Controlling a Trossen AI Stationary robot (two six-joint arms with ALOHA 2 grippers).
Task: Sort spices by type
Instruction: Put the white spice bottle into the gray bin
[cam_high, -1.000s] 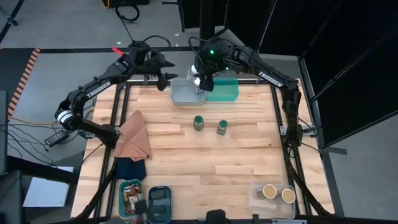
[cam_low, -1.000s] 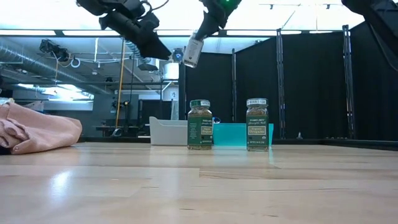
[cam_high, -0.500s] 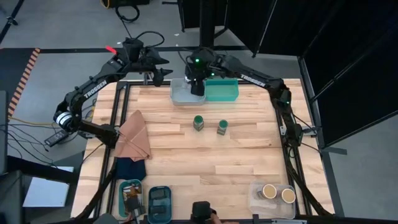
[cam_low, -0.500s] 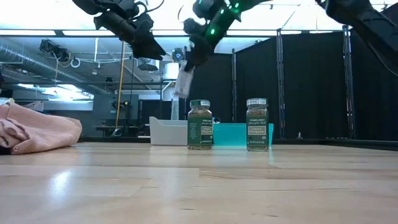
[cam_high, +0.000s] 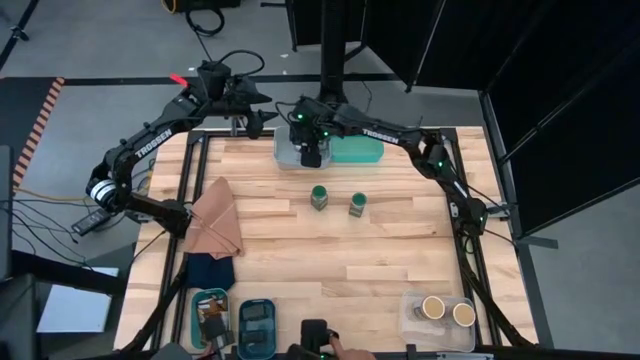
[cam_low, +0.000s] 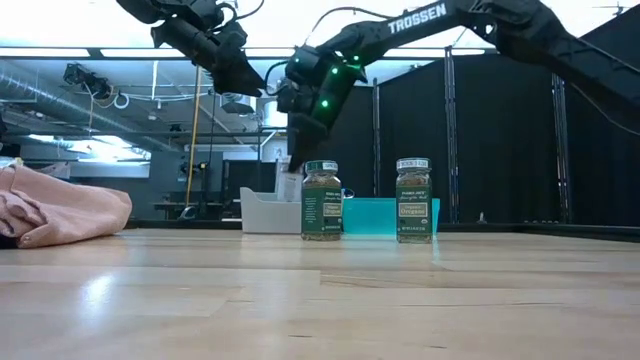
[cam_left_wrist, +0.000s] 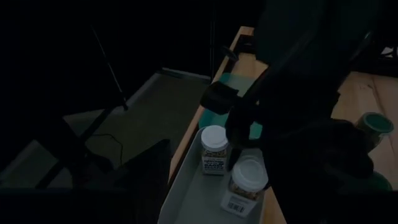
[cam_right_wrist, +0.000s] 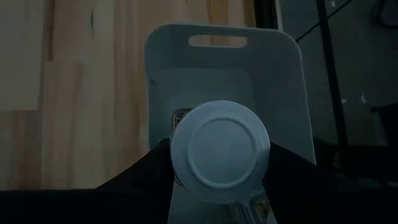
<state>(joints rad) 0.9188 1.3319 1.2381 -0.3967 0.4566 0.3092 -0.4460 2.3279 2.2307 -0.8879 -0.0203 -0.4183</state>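
Observation:
My right gripper (cam_high: 310, 152) is over the grey bin (cam_high: 288, 155) at the table's far edge, shut on a white-lidded jar (cam_right_wrist: 219, 152). A second white-lidded jar (cam_left_wrist: 214, 149) stands on the bin's floor beside it. Two green-lidded jars (cam_high: 319, 197) (cam_high: 357, 204) stand upright on the table nearer the middle. Two tan-topped jars (cam_high: 447, 311) sit in a clear bin at the near right corner. My left gripper (cam_high: 256, 112) hangs open in the air off the far left of the grey bin, touching nothing. My right gripper holds the white-lidded jar by its upper part, just under the lid (cam_right_wrist: 219, 152), pinched between the two fingers (cam_right_wrist: 149, 168), which come down from above. The jar (cam_left_wrist: 247, 183) hangs below them inside the grey bin's walls, slightly tilted. I cannot tell whether its base touches the floor.
A teal bin (cam_high: 360, 150) adjoins the grey bin on its right. A brown cloth (cam_high: 215, 222) and a dark blue cloth (cam_high: 210, 270) lie at the left edge. Two small bins (cam_high: 208, 315) (cam_high: 257, 322) sit at the near edge. The table's middle and right are bare wood.
My right gripper has swung a little toward the table's left and come down, carrying the white-lidded jar from high above the bins into the grey bin. My left gripper has drawn back slightly toward the far left.

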